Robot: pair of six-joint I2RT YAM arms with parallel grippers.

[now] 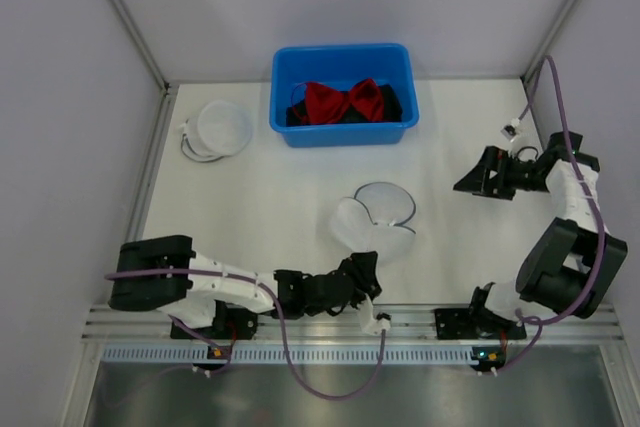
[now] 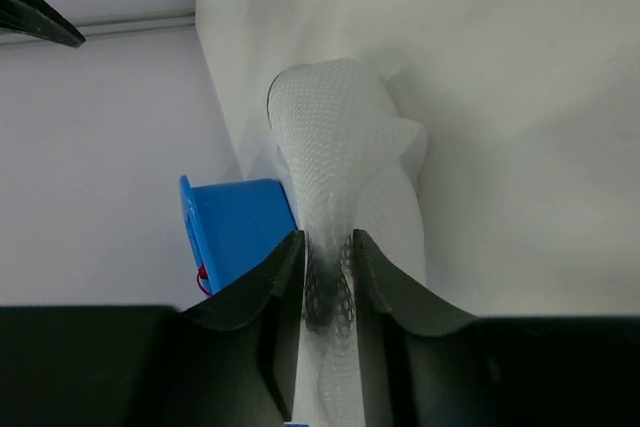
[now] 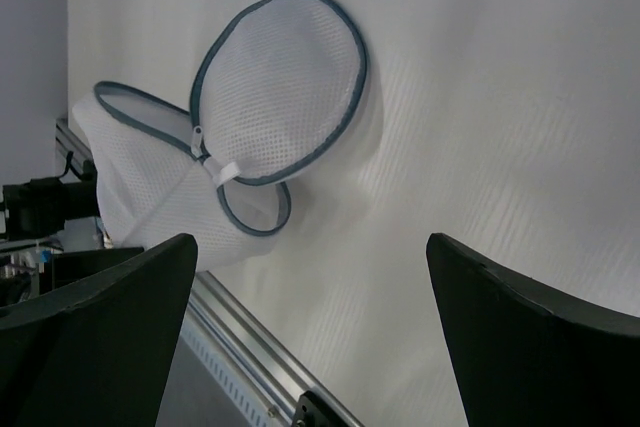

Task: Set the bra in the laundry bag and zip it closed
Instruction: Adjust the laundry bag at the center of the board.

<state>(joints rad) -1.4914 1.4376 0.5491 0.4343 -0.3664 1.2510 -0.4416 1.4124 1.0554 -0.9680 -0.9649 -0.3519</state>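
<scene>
We are clamping our left gripper (image 1: 365, 267) on the near edge of the laundry bag (image 1: 378, 219). Our right gripper (image 1: 465, 185) is hanging wide apart at the bag's two o'clock. The bra (image 1: 345, 101) is lying in the blue bin (image 1: 340, 134) at twelve o'clock, well apart from both.

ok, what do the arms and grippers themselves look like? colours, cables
Both arms are built alike, with white shells over black joints. The left arm and right arm each carry a purple cable that runs in loose loops. The left gripper and right gripper are matte black, each with two broad curved fingers. No lettering is readable.
</scene>
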